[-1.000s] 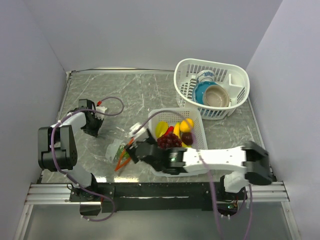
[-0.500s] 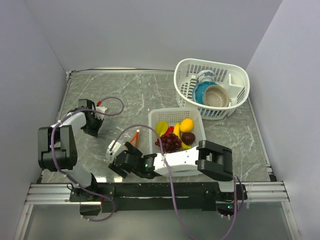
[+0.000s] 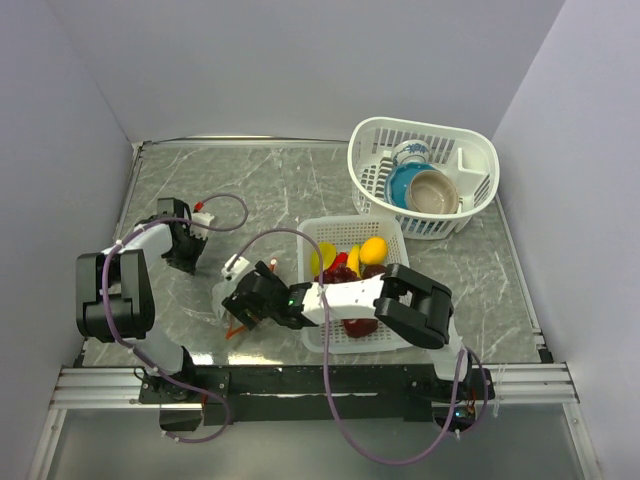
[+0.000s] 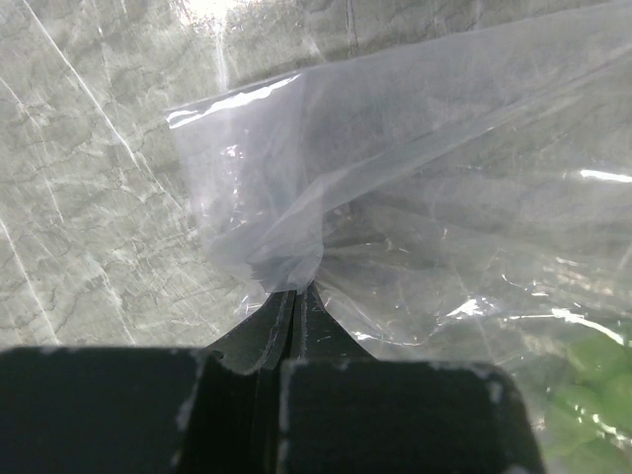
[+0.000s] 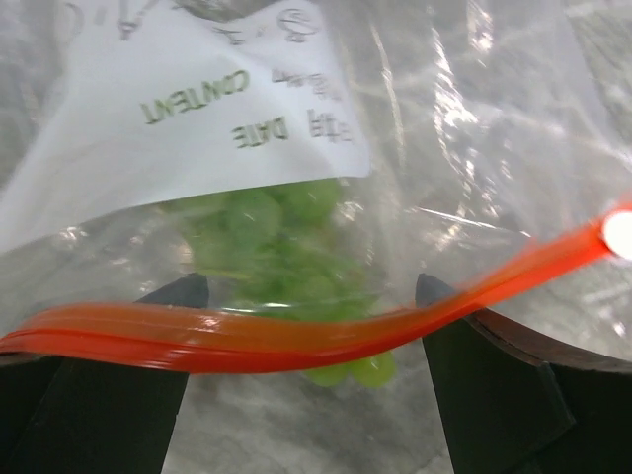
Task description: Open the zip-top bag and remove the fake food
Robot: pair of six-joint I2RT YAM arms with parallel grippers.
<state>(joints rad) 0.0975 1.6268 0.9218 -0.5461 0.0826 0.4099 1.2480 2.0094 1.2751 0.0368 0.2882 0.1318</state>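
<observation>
While my left gripper (image 4: 288, 296) is pinched tight on a fold of it, the zip-top bag (image 5: 464, 148) lies on the table (image 3: 260, 180) just left of the white basket (image 3: 352, 221).

Its orange-red zipper strip (image 5: 296, 341) runs side to side across my right gripper (image 5: 308, 291), fingers spread wide either side of it, so the bag's mouth faces that wrist and the label end points away. My right arm's doubled back, reaching left across the basket, gripper low over the bag. Green piece (image 5: 286, 247) sits inside, right behind the strip; the other fake food (image 3: 373, 250) is in the basket.
</observation>
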